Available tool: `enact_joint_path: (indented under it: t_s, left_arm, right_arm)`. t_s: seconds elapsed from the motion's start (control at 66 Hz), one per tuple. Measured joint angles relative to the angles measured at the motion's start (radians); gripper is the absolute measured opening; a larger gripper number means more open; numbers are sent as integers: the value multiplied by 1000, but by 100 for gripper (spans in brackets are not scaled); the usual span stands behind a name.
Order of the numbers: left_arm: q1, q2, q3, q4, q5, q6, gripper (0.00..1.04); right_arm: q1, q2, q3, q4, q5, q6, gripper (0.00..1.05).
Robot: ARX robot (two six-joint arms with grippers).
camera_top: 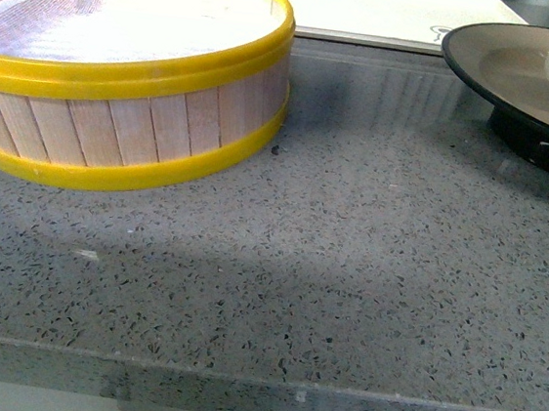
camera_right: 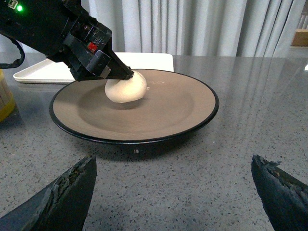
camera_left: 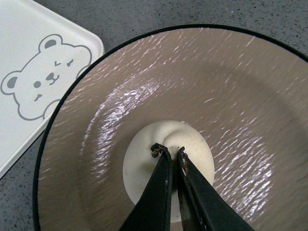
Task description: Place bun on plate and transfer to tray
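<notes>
While the left gripper (camera_left: 169,151) has its two dark fingers pressed almost together, they're nipping the twisted top of the bun (camera_left: 144,161). The bun itself sits on the tan face of the plate (camera_left: 231,86), close to the centre, and the side-on look from the right wrist shows it tipped slightly under that grip. The right gripper (camera_right: 172,158) hangs low over the grey speckled countertop (camera_top: 346,272) with its fingers spread wide, facing the plate's glossy black rim.

On the front camera the plate is at two o'clock, raised on its black foot. The bun is only a pale blur there, cut off by the frame's edge. At twelve o'clock lies the tray (camera_top: 393,17), cream-white, just beside the plate on its far side. The left wrist camera picks up a grey bear print (camera_left: 41,77) on the tray corner nearest the plate. At ten o'clock stands the steamer basket (camera_top: 115,130), wooden slats with yellow bands, well apart from the plate.
</notes>
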Motion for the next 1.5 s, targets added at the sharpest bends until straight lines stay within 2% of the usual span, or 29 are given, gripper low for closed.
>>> enact_joint_path:
  t_s: [0.424, 0.652, 0.788, 0.985, 1.182, 1.333, 1.5]
  left_arm:
    - [-7, 4, 0, -33, 28, -13, 5]
    - [-10, 5, 13, -40, 30, -25, 39]
    - [-10, 5, 36, -47, 29, -32, 71]
    - [8, -24, 38, -17, 26, -69, 100]
    - [87, -229, -124, 116, -44, -90, 98]
    - [233, -534, -391, 227, -116, -49, 98]
    - [369, -812, -671, 249, -116, -23, 98]
  right_arm:
    - [0, 0, 0, 0, 0, 0, 96]
    - [0, 0, 0, 0, 0, 0, 96]
    - [0, 0, 0, 0, 0, 0, 96]
    - [0, 0, 0, 0, 0, 0, 96]
    - [0, 0, 0, 0, 0, 0, 96]
    - [0, 0, 0, 0, 0, 0, 96]
    - [0, 0, 0, 0, 0, 0, 96]
